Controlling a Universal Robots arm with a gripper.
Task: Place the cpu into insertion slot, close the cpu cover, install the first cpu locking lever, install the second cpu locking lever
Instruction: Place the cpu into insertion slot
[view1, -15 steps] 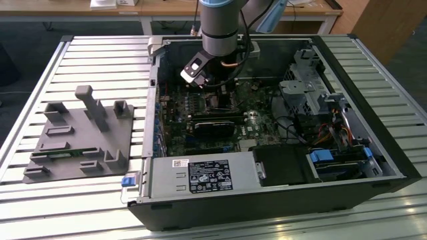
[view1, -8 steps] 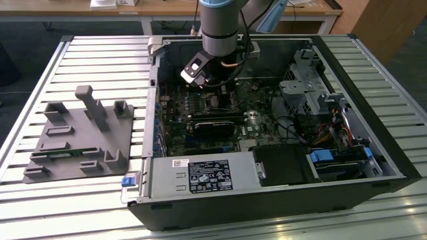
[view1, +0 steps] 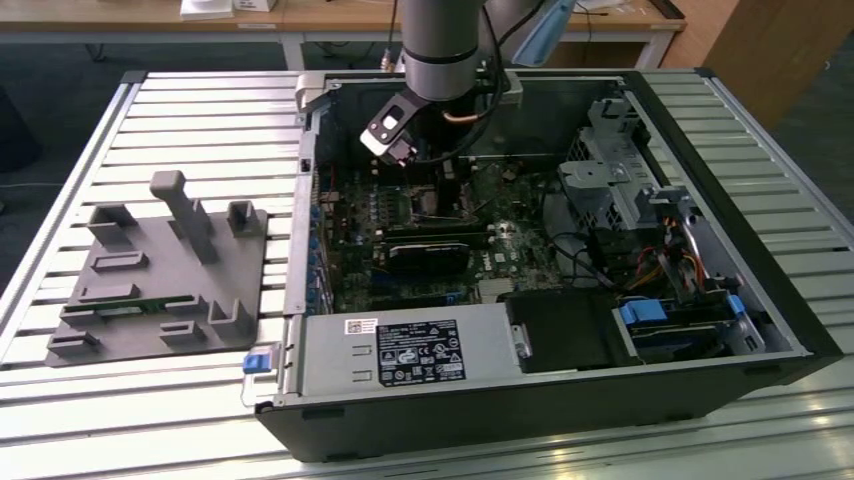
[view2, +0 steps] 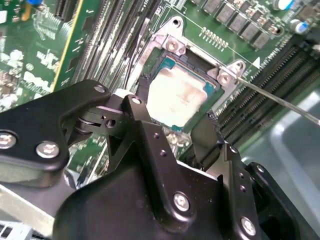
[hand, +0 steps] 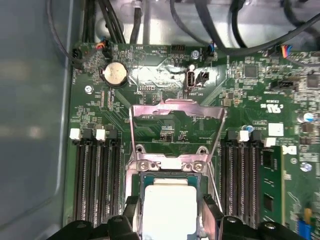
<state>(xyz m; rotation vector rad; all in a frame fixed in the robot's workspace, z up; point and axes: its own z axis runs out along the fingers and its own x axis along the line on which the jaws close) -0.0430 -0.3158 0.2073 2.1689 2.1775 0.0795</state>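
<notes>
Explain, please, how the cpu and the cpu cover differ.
The cpu is a solid pale plate; the cpu cover is a silvery frame with board showing through its window. The cpu lies flat in the insertion slot; the cpu cover stands swung open. Both look squarish.

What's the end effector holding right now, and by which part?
The end effector holds nothing, with the cpu sitting in the insertion slot.

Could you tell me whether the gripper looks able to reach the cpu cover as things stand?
Probably yes: the cpu cover stands swung open just past the cpu, where the gripper hangs, and nothing visible lies between them.
</notes>
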